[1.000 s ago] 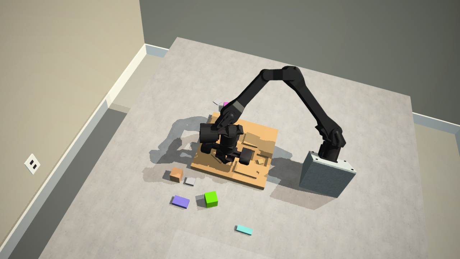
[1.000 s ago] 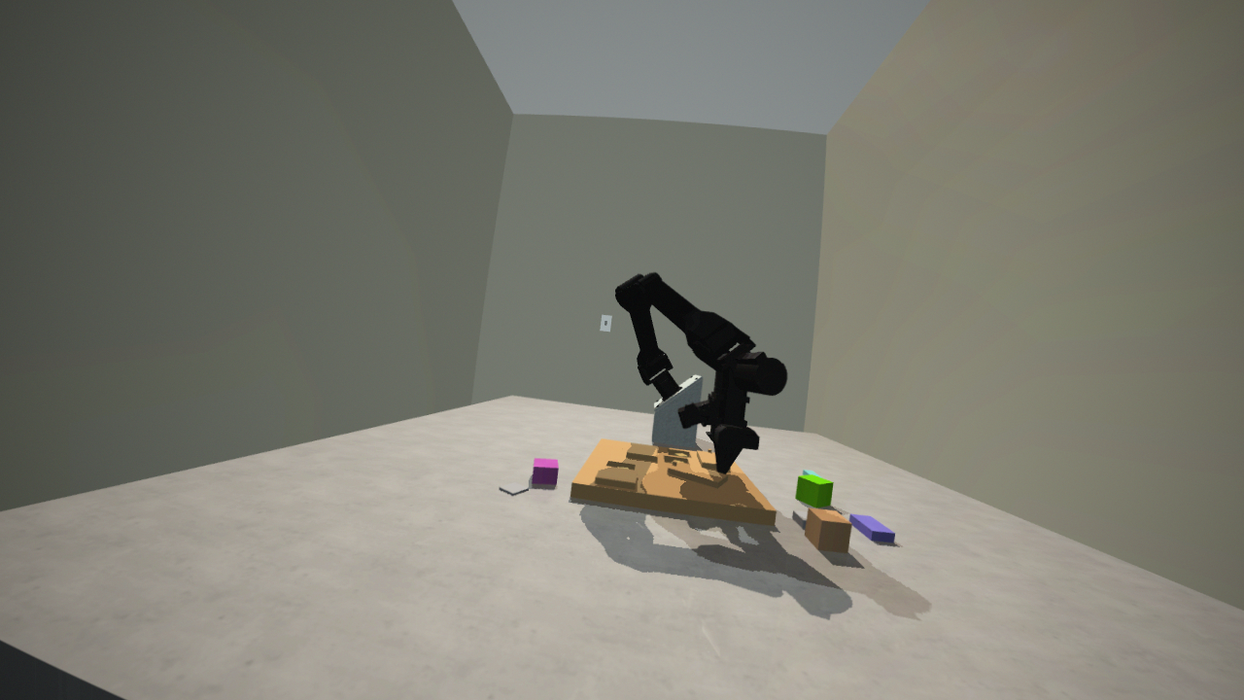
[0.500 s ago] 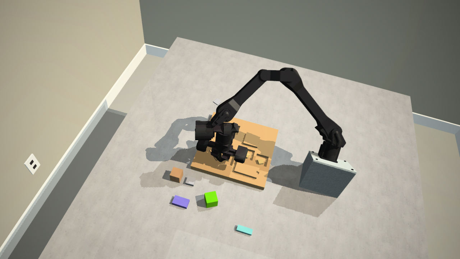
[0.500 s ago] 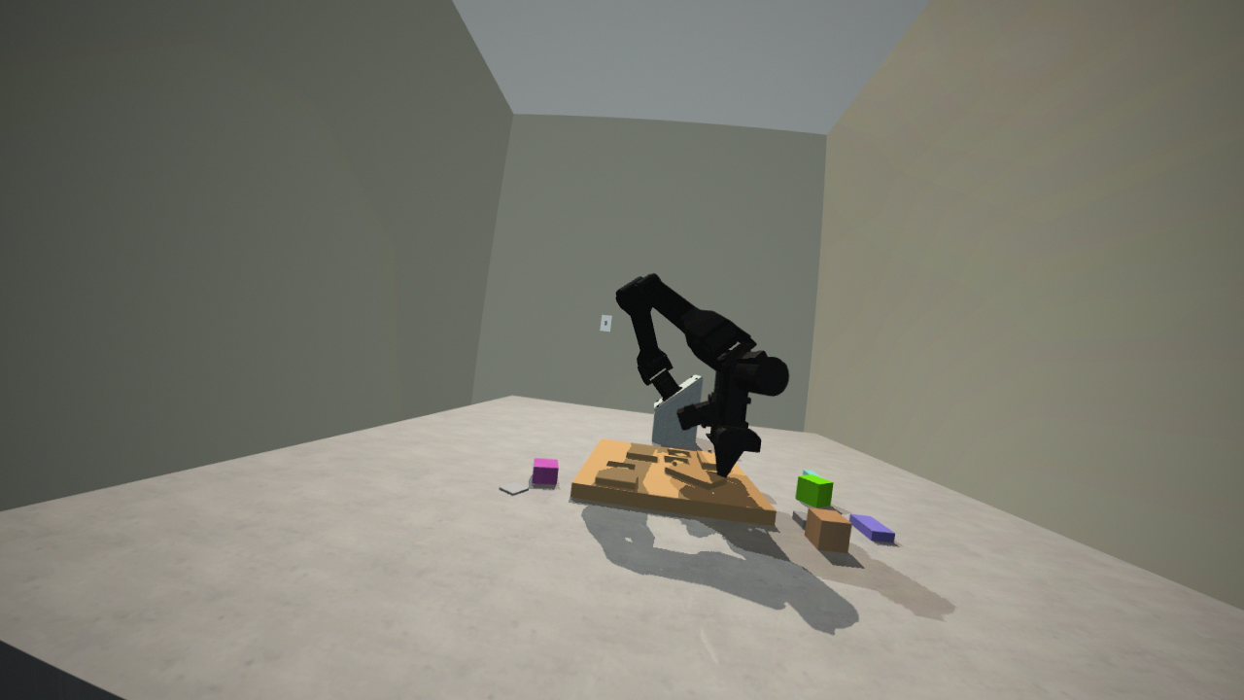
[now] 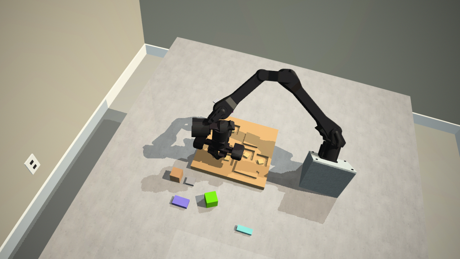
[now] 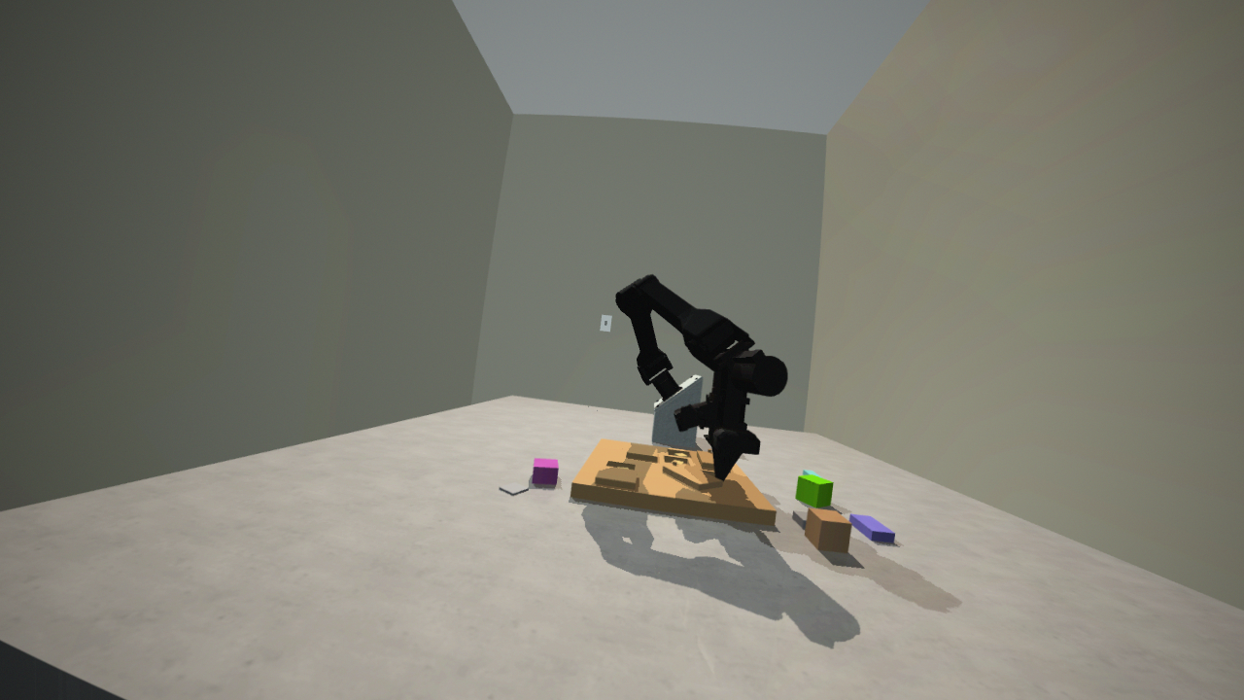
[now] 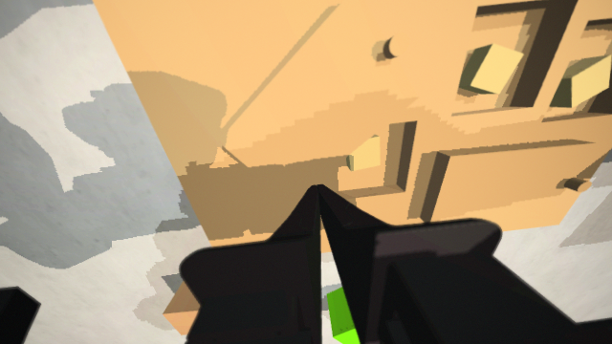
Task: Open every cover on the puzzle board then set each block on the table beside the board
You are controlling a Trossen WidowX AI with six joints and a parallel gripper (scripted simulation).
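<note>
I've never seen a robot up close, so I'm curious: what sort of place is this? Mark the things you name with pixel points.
Probably a robot test or practice room: a black robot arm (image 5: 245, 90) (image 6: 688, 318) is over a wooden puzzle board (image 5: 267, 136) (image 6: 673, 507) (image 7: 296, 29), and plain walls surround the table.

Three blocks sit in wells in the board. Two cubes and three slabs lie off one side of it. Another cube lies off the opposite side
</note>
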